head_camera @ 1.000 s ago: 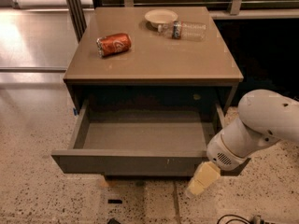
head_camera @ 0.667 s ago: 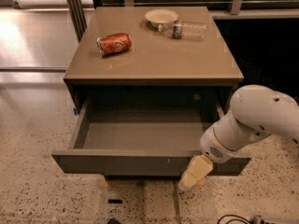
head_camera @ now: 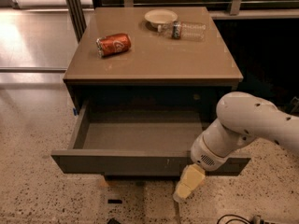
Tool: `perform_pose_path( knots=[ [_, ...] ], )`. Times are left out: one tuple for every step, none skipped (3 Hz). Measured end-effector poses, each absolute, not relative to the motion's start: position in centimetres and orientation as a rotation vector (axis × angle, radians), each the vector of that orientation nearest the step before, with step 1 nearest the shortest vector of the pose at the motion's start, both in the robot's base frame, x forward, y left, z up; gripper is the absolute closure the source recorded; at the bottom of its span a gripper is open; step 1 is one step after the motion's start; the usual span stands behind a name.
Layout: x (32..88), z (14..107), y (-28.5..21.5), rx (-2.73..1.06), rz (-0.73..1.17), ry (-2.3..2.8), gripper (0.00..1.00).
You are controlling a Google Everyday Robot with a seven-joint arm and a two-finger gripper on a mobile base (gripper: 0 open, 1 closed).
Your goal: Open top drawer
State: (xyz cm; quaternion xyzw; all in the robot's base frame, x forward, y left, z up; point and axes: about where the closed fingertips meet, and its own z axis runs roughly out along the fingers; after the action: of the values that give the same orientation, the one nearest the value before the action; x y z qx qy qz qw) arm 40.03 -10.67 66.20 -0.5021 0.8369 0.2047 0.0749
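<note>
Top drawer (head_camera: 117,163): open, its box standing well out from under the table toward 6 o'clock. The inside is plain grey. The flat dark front runs across the lower middle of the view, with a small pale mark right of its centre.
Gripper (head_camera: 184,190): pale yellow, at 5 o'clock in the view, pointing down toward 7 o'clock. It hangs just below the drawer front's lower edge, near the right end, over the floor.
Grip: whether it is spread or closed cannot be told.
Arm (head_camera: 247,125): white and bulky, entering from 3 o'clock. Its wrist overlaps the right part of the drawer front.
Table (head_camera: 159,59): brown top, above the drawer.
Can (head_camera: 113,44): red, on its side, at 10 o'clock on the top.
Plate (head_camera: 160,17): pale, at 12 o'clock near the far edge.
Bottle (head_camera: 186,30): clear, lying down, just beside the plate at its 4 o'clock.
Floor (head_camera: 42,195): pale and speckled.
</note>
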Motion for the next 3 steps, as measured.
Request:
perform_pose_path(
  knots=[
    [39.0,65.9,-10.9,-1.521,0.647,2.531,0.00],
    [37.6,66.4,-12.3,-1.514,0.672,2.563,0.00],
    [37.3,66.4,-12.3,-1.506,0.686,2.562,0.00]
  ],
)
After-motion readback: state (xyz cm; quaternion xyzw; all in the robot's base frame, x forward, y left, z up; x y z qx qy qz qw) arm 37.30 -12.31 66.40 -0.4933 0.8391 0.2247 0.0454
